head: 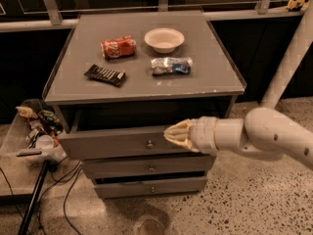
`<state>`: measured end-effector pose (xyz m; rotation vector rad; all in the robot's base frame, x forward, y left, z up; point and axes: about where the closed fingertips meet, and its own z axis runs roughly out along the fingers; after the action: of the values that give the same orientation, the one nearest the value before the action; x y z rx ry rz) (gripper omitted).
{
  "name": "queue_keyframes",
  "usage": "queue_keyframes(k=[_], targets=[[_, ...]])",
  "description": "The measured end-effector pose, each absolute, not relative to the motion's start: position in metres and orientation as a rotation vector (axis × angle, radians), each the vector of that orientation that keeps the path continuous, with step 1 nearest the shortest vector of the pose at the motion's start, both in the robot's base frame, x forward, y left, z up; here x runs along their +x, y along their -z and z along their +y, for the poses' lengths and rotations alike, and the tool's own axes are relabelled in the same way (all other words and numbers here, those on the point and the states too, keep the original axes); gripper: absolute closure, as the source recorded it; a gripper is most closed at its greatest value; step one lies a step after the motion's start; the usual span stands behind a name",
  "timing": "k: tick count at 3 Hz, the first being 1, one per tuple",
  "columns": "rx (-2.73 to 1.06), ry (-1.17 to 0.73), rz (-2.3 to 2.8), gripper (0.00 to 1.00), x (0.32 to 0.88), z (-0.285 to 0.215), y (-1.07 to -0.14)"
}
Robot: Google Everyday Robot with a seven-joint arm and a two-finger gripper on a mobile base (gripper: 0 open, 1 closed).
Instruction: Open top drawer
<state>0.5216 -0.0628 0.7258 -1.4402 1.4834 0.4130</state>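
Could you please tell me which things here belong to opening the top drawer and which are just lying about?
Job: top drawer, partly out; gripper right of its knob.
Lying about: red can, white bowl, blue packet, dark bar, lower drawers.

Gripper (pixel 169 133) covers top drawer (pixel 112 143) rt end; arm (pixel 274 133) cropped.
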Motion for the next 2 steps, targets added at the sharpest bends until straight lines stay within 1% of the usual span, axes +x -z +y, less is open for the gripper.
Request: queue_keyframes(k=[1, 2], targets=[[-1.512, -0.388, 1.499, 0.12, 0.5335, -0.0603, -0.7096], [-1.511, -0.391, 1.496, 0.0, 0.5332, -0.059, -0.7103]])
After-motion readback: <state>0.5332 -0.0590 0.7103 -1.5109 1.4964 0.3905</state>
